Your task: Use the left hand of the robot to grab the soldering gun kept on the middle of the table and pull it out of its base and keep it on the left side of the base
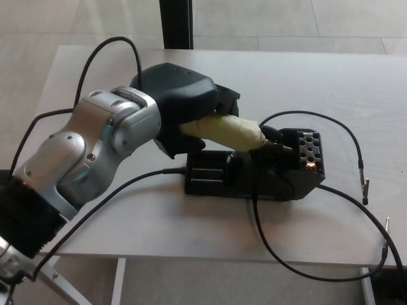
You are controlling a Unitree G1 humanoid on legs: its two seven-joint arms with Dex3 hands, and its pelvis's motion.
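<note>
Left hand (187, 111) is closed around the tape-wrapped handle of the soldering gun (232, 131). The gun lies tilted, its tip end seated in the black base (254, 175) at the middle of the desk (356, 89). A black cable (305, 254) loops from the base across the desk's front edge. Right hand is out of view.

Pale table (356, 82): black base (254, 178) at middle, black cables (346, 190) trailing across right side.
</note>
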